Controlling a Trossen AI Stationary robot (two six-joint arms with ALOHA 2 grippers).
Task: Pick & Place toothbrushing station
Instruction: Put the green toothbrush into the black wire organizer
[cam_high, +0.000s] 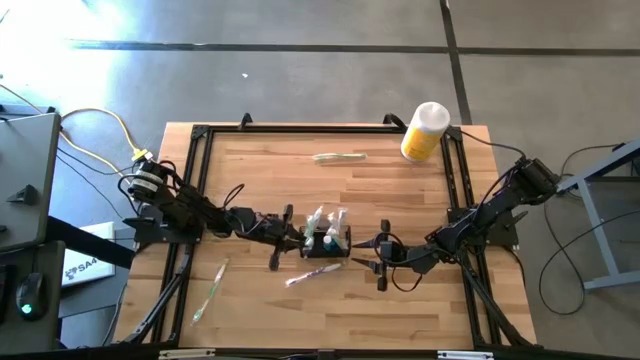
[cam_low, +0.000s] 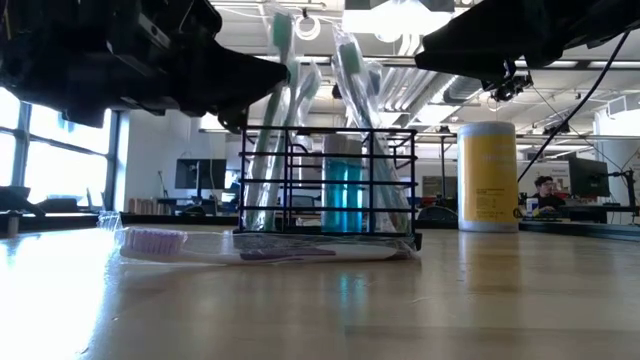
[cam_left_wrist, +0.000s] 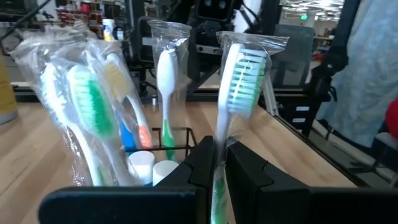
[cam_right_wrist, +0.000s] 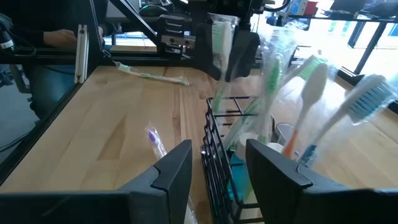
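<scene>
Wood-plank table, open workshop behind.
I see the toothbrushing station (cam_high: 327, 241) mid-table; left gripper (cam_left_wrist: 219, 163) clenched on a wrapped toothbrush (cam_left_wrist: 233, 93) in it, right gripper (cam_right_wrist: 217, 163) released, straddling its wire wall.

Light wooden plank table (cam_high: 260, 180) w/ black frame rails. On it: small black wire organiser box (cam_high: 327, 241) mid-table, yellow cylindrical bottle w/ white cap (cam_high: 424, 131) at far right corner. Loose clear-wrapped toothbrushes: one (cam_high: 340, 157) near far edge, purple one (cam_high: 313, 273) just beside box, green one (cam_high: 210, 289) near left front.
</scene>
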